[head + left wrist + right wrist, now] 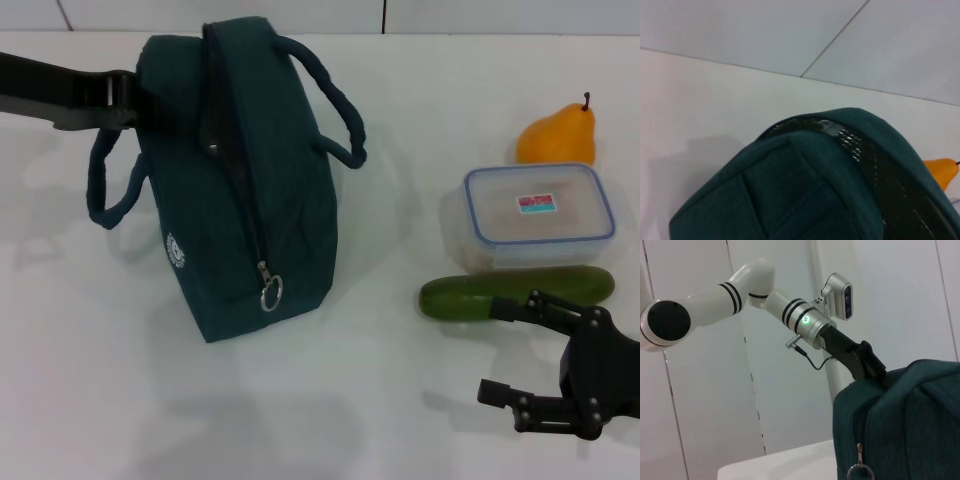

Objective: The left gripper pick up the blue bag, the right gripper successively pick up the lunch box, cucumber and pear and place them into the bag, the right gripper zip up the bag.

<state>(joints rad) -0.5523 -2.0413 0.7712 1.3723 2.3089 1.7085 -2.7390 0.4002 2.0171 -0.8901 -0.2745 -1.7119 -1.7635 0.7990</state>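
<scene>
The blue bag (240, 170) stands upright at the table's left-centre. Its zipper is partly open, with the ring pull (271, 292) at the near end, and foil lining (860, 150) shows through the gap. My left gripper (128, 100) reaches in from the far left and is shut on the bag's far end (875, 372); its tips are hidden in the fabric. On the right lie the lunch box (540, 215), the cucumber (515, 293) in front of it, and the pear (557, 135) behind it. My right gripper (490, 350) hovers open just in front of the cucumber, holding nothing.
The two loop handles (340, 110) hang off either side of the bag. White table (380, 400) lies bare between the bag and the food items. A white panelled wall (780, 410) stands behind the table.
</scene>
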